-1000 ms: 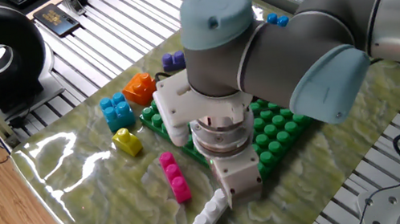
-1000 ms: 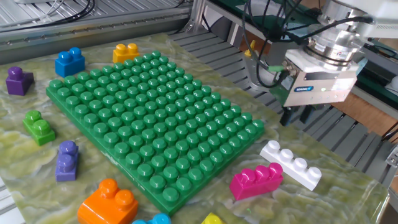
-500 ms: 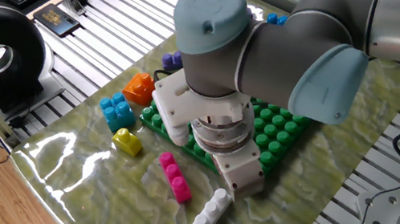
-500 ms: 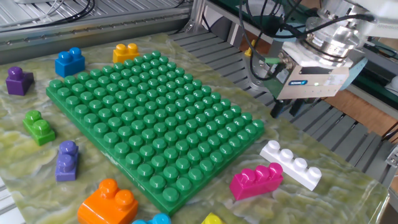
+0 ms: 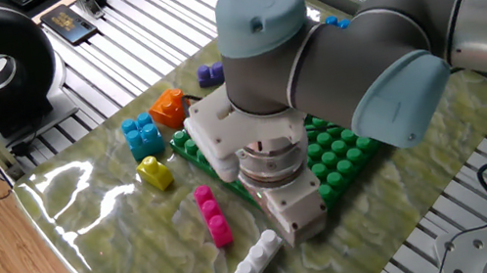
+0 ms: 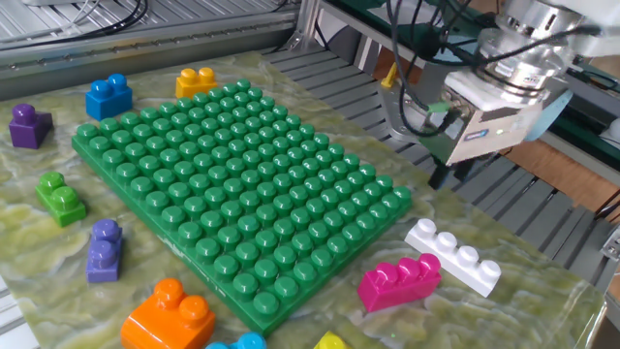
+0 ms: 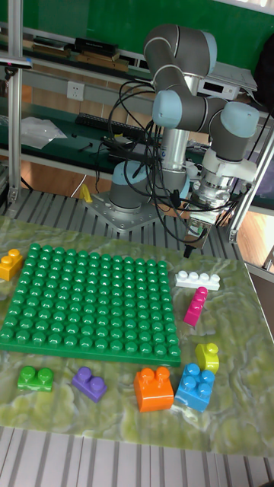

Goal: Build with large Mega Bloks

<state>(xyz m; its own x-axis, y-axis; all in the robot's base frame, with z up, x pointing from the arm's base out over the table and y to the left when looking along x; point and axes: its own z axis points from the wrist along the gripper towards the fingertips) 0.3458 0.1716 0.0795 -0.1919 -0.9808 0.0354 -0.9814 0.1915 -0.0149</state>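
The long white brick [image 6: 452, 255] lies flat on the mat, just off the corner of the green baseplate [image 6: 232, 194]. A pink brick [image 6: 400, 281] lies close beside it. My gripper [image 6: 449, 176] hangs straight down in the air above and behind the white brick, touching nothing. Its dark fingers look open and empty. In the tall fixed view the gripper [image 7: 195, 237] is above the white brick [image 7: 198, 281]. Along the plate's edge sit yellow [image 7: 207, 356], blue [image 7: 196, 387], orange [image 7: 154, 388] and purple [image 7: 90, 383] bricks.
A small green brick [image 7: 36, 378] and an orange-yellow brick [image 7: 10, 263] sit by the baseplate's other corners. A blue brick [image 6: 110, 97] and a dark purple brick [image 6: 30, 125] lie behind the plate. The arm's base [image 7: 133, 190] stands behind the mat.
The gripper has turned slightly in place behind the white brick, staying in the air. No brick has moved.
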